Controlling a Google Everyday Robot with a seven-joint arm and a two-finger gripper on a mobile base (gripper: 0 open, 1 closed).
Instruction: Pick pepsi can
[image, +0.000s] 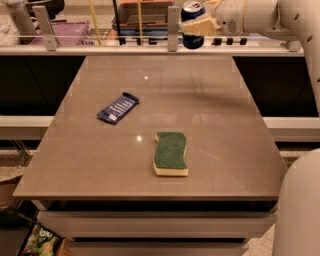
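The pepsi can (192, 39), dark blue with a silver top, is held upright in the air above the far edge of the table (210, 120), near the top of the view. My gripper (196, 26) is shut on the can, its cream fingers (204, 25) wrapped around the can's middle from the right. The white arm reaches in from the upper right.
A flat blue snack wrapper (118, 108) lies left of centre on the table. A green and yellow sponge (170, 153) lies near the middle front. A rail with metal posts (173, 22) and cluttered shelves run behind the far edge. The robot's white body (300, 205) fills the lower right.
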